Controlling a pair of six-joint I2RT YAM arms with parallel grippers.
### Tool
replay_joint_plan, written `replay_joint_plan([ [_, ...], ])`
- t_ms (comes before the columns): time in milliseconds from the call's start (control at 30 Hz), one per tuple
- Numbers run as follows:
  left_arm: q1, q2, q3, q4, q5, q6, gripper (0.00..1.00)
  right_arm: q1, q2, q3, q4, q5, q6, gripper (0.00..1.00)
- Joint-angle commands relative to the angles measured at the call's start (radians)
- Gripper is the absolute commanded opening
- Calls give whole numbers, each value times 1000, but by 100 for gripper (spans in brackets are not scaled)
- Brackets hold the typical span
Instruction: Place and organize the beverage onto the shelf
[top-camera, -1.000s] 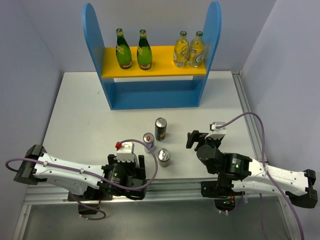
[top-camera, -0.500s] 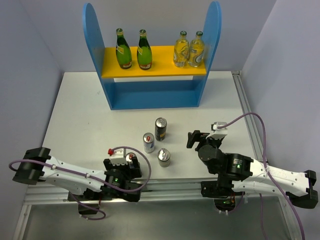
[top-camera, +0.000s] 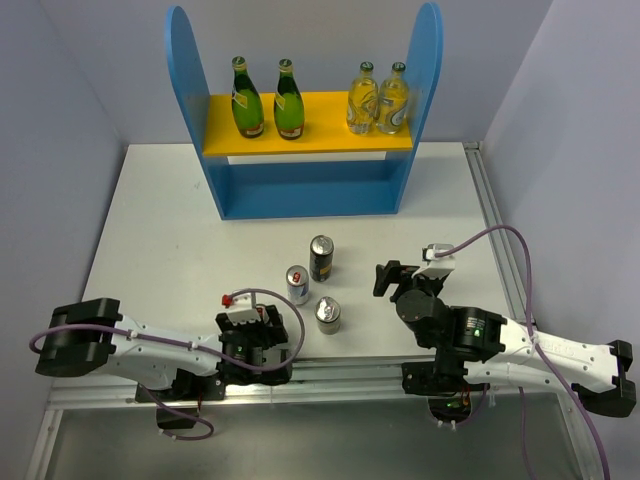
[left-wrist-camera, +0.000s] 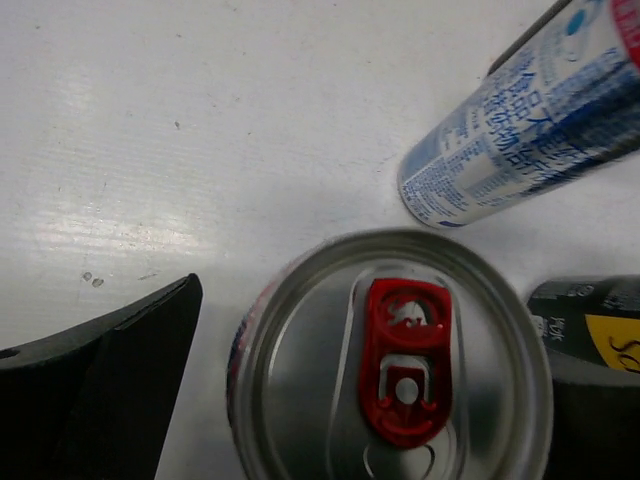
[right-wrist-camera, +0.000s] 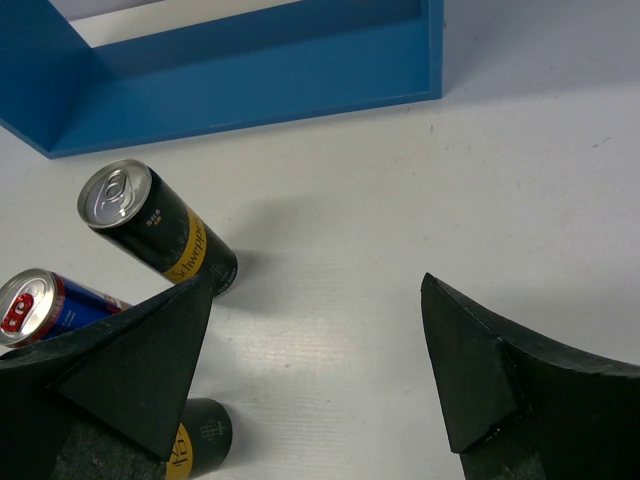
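The big blue round-topped shelf (top-camera: 300, 190) with its yellow upper board (top-camera: 320, 135) stands at twelve o'clock on the white desk (top-camera: 160, 230). It carries two green glass bottles (top-camera: 247, 103) and, at their three o'clock, two pale clear bottles (top-camera: 378, 100). Pale lilac walls (top-camera: 90, 60) close in the desk. Mid-desk stand a black-gold can (top-camera: 321, 258), a slim silver-blue can (top-camera: 297, 285) at its seven o'clock, and a second dark can (top-camera: 328, 314). The left claw (top-camera: 262, 328) hangs released over another, red-tabbed silver can (left-wrist-camera: 390, 360), its visible finger (left-wrist-camera: 100, 380) clear of it. The right claw (top-camera: 392, 278), at three o'clock of the cans, gapes empty.
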Motion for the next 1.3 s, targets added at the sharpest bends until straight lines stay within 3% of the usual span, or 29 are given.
replay_joint_plan([
  [0, 47, -22, -52, 226, 13, 157, 89, 7, -4, 9, -1, 30, 25, 92],
  [200, 103, 11, -84, 330, 7, 249, 83, 7, -5, 4, 10, 27, 16, 92],
  [367, 159, 25, -96, 433, -3, 348, 72, 7, 5, 7, 10, 30, 17, 92],
  [767, 321, 1, -35, 564, 4, 641, 3, 7, -4, 4, 16, 19, 8, 92],
  [900, 393, -4, 6, 631, 13, 773, 0, 7, -19, -2, 25, 11, 0, 92],
  [1133, 582, 5, 71, 887, 115, 1036, 0, 7, -31, -5, 24, 7, 2, 91],
  [1267, 678, 62, 175, 976, 173, 1157, 0, 7, -50, -6, 28, 2, -4, 91],
])
